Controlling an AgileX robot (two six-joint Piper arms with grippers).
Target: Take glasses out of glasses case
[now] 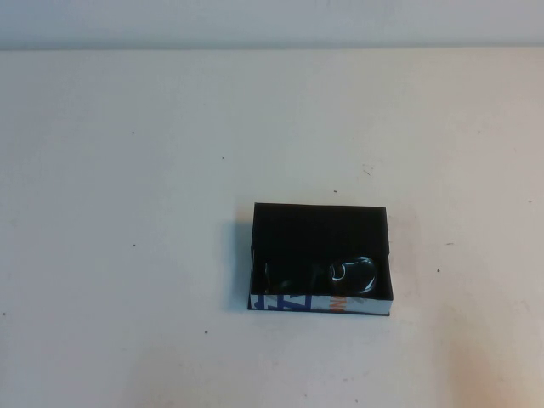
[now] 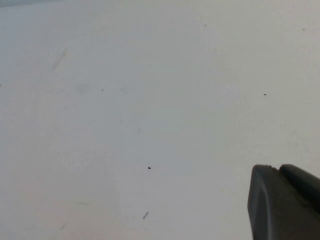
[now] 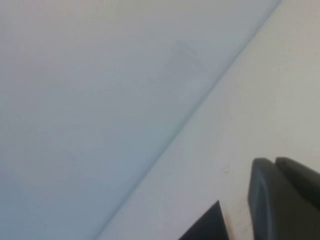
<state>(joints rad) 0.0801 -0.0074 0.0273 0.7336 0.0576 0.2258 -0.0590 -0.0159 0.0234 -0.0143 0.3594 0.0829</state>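
One case point(image 1: 320, 246), black and open-topped with a white printed strip on its near side, sat right of the table's point(image 1: 127, 212) centre, the glasses point(image 1: 340, 277) lying inside along the near wall. Neither arm showed in the high view. Left gripper point(image 2: 285, 202) hung over bare table and right gripper point(image 3: 285, 200) near the table's edge, each showing only a dark finger tip, so jaw width could not be told.

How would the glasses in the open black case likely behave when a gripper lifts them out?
The glasses look like thin glossy plastic, so probably light, stiff and rather slippery. Lying low inside the glasses case, they might snag its wall. The left gripper and right gripper are off over bare table.
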